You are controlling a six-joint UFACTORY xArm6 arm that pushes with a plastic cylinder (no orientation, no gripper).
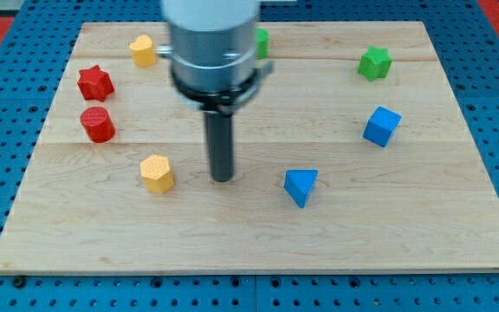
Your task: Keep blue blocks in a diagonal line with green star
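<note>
The rod has no fingers; my tip [223, 178] rests on the bench [258, 243] between a yellow block [157, 172] and the blue triangle [301, 185]. The blue cube [381, 126] sits below the green star [374, 62].

Eight small blocks sit on one wooden board [457, 217]; two are blue, a cube [381, 126] and a triangular block [301, 186]; two are red, a star [95, 83] and a cylinder [98, 125]; two are yellow [143, 50] [157, 173]; two are green, a star [374, 62] and a partly hidden block [262, 42].
</note>
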